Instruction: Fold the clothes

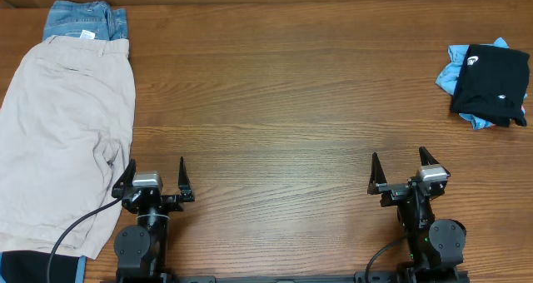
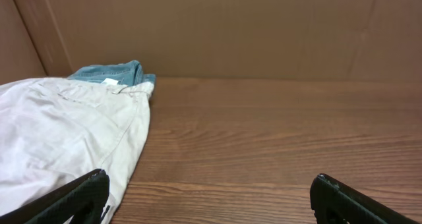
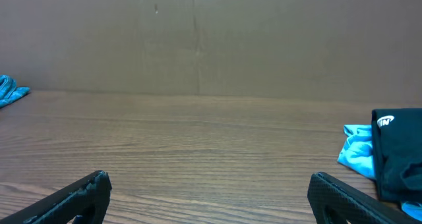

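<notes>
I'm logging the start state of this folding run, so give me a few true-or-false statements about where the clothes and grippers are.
The beige shorts lie spread on the left of the wooden table. True.
The black T-shirt with a white logo sits in the right gripper. False: it rests on a light-blue tee, apart from that open gripper.
Blue denim shows beyond the shorts' far edge. True.
The left gripper is shut on the shorts. False: it is open, holding nothing.

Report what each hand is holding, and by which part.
Nothing is held. The left hand and the right hand are both open and empty.
</notes>
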